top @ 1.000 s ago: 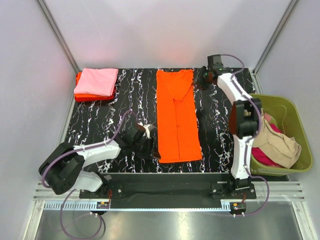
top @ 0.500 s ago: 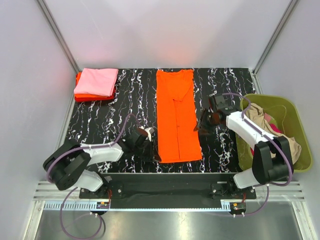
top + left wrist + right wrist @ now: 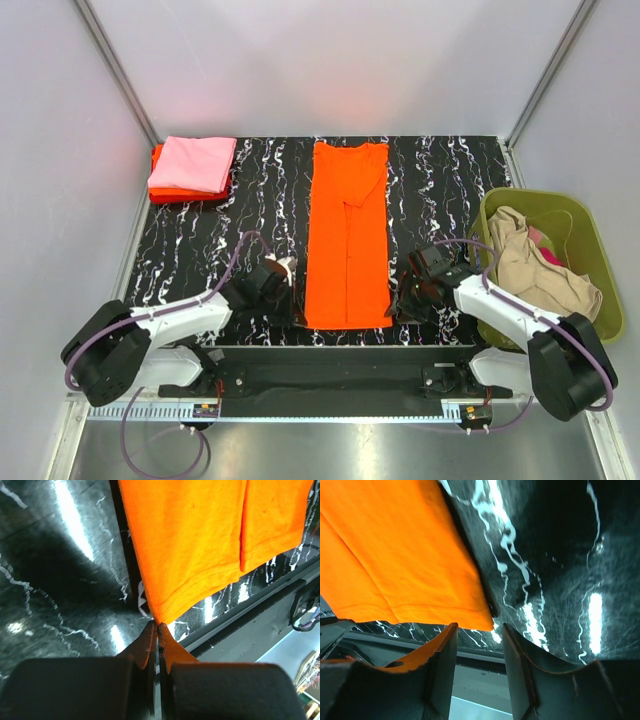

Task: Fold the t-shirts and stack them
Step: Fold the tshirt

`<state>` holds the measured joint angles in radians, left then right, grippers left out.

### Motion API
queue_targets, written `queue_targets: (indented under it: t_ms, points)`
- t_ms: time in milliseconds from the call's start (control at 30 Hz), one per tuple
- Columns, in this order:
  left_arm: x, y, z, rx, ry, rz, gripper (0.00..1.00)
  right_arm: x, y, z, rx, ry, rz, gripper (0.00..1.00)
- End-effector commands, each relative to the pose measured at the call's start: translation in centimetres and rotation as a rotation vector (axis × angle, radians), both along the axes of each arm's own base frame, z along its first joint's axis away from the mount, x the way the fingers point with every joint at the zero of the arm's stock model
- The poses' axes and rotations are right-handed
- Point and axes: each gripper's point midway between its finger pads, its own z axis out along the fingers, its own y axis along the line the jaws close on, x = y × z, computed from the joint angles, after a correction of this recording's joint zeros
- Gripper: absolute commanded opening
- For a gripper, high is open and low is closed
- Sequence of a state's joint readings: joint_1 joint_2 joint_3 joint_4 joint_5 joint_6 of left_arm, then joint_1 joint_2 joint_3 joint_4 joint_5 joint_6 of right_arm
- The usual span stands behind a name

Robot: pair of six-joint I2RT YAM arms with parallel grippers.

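A bright orange t-shirt [image 3: 347,240] lies folded into a long strip down the middle of the black marbled table. My left gripper [image 3: 297,313] is shut on its near left hem corner [image 3: 161,616]. My right gripper [image 3: 398,298] is open just beside the near right hem corner [image 3: 482,620], which lies between and just above the fingertips, not pinched. A folded pink t-shirt [image 3: 193,163] rests on a folded red-orange one [image 3: 185,193] at the far left. Beige [image 3: 538,272] and magenta [image 3: 541,240] shirts lie crumpled in the basket.
The olive-green basket [image 3: 598,258] stands off the table's right edge. The table's front edge and a metal rail [image 3: 240,605] run right under both grippers. Grey walls close in the back and sides.
My left gripper has shut on the shirt's near left corner. The right arm has swung from the far collar end down to the near right corner. The hem has shifted slightly left.
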<state>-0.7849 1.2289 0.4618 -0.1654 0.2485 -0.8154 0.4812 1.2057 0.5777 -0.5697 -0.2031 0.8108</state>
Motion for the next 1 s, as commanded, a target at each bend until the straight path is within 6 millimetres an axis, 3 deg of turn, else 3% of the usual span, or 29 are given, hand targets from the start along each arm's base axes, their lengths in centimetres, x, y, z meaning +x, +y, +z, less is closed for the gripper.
queue_targets:
  t_ms: [0,400,567,800,900,967]
  points:
    - [-0.3,1.3,-0.6,0.043,-0.008,0.012,0.0,0.8,0.9,1.1,0.047,-0.061,-0.063,0.48]
    - [-0.5,1.2,-0.3,0.021,-0.007,0.014,0.0,-1.2,1.4,-1.1,0.007,-0.014,-0.071,0.46]
    - [-0.7,1.1,-0.2,0.014,-0.001,0.011,0.0,-2.2,0.6,-2.1,-0.015,-0.012,-0.093,0.45]
    - [-1.0,1.3,-0.3,0.007,0.003,0.016,0.0,-2.0,0.8,-2.8,-0.024,-0.018,-0.092,0.4]
    - [-0.9,1.2,0.0,-0.004,0.001,0.021,0.0,-2.3,1.0,-3.2,-0.018,-0.006,-0.077,0.29]
    - [-1.1,1.2,0.2,-0.016,0.001,0.02,0.0,-2.4,1.2,-2.7,-0.002,-0.015,-0.066,0.07]
